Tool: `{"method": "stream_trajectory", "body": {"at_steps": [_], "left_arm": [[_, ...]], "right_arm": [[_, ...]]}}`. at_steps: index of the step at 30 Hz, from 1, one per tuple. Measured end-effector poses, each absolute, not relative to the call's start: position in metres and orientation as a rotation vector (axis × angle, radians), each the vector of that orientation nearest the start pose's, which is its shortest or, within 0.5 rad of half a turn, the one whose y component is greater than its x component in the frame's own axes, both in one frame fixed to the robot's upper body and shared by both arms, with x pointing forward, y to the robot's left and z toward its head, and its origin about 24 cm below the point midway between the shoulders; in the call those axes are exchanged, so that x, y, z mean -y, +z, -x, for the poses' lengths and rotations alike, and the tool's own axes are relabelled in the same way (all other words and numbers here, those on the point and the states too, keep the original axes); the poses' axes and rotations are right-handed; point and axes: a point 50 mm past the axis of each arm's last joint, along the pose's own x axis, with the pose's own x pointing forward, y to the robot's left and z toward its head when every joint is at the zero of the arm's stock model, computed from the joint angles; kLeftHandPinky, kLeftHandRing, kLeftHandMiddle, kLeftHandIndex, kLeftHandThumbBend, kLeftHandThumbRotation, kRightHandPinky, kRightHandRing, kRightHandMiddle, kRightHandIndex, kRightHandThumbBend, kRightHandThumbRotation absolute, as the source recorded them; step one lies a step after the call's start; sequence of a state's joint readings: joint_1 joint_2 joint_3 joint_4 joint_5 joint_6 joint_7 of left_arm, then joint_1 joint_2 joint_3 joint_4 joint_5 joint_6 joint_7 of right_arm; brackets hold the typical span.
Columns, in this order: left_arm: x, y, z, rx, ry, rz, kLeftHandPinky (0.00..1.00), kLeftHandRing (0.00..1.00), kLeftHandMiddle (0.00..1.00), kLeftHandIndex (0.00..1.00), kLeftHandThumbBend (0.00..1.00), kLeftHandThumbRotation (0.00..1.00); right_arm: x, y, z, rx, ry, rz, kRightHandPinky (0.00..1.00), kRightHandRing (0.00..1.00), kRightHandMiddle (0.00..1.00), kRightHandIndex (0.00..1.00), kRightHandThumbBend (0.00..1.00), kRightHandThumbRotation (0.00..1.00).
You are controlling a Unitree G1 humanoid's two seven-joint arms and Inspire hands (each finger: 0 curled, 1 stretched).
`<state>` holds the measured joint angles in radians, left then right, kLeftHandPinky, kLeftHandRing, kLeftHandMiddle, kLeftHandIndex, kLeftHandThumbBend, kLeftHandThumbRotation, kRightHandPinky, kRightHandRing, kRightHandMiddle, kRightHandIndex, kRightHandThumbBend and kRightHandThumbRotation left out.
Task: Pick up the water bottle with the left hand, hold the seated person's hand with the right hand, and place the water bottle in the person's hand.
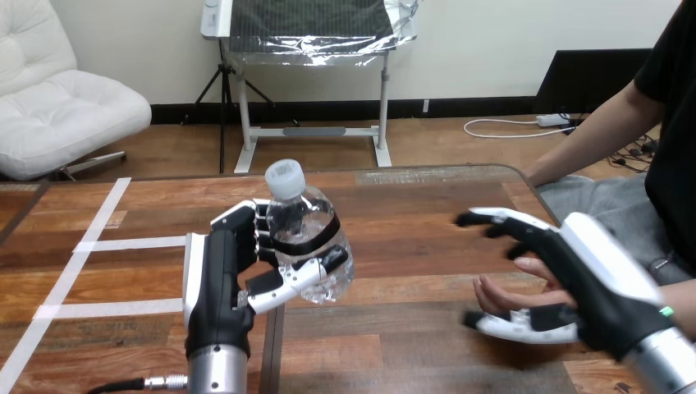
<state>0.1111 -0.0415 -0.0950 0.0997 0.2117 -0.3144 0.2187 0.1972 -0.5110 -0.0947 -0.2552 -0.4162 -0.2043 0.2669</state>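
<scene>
A clear water bottle (305, 238) with a white cap and a black label band is lifted off the wooden table (410, 213), upright with a slight tilt. My left hand (215, 271) is shut on it, fingers behind it and thumb across its front. At the right, the person's hand (509, 294) lies palm up just above the table. My right hand (591, 279) brackets it: the thumb (513, 327) is under it and the fingers (501, 223) are spread above it with a gap. The bottle is well left of the person's hand.
White tape strips (123, 244) cross the table's left part. The table's far edge and rounded right corner (517, 174) lie behind the hands. The person sits at the right side, with another arm (591, 135) beyond that corner.
</scene>
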Motion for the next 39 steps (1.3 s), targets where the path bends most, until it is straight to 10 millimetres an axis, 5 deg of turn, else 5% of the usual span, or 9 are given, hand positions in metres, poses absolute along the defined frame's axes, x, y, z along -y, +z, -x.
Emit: {"method": "stream_trajectory", "body": {"at_steps": [39], "left_arm": [[-0.129,0.027,-0.225,0.144,0.104,-0.138,0.35,0.39,0.44,0.47,0.64,0.00]], "right_arm": [[0.254,0.100,-0.223,-0.103,0.260,1.239,0.80,0.87,0.88,0.83,0.86,0.00]]}}
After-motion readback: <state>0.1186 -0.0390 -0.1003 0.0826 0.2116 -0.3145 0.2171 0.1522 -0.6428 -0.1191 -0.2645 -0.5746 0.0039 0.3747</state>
